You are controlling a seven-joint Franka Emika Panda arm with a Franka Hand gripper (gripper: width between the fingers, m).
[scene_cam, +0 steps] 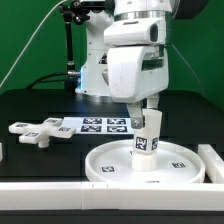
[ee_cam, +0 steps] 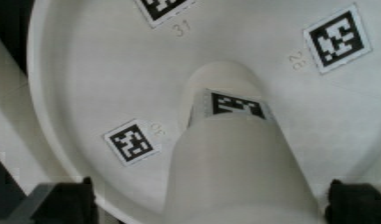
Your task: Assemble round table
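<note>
At disc centre: short white plastic cylinder leg (scene_cam: 147, 143), upright on large rimmed white round disc (scene_cam: 110, 162).
Pincer (ee_cam: 208, 200): spread wide, one fingertip each side of leg's upper end, gripping nothing.

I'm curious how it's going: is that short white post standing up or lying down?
Upright: the leg stands on end in the middle of the disc.

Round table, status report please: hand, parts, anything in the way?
Hand open, straddling the leg. Leg standing upright at centre of the disc. Cross foot lying apart, exterior view's left. Nothing seen in the way.
</note>
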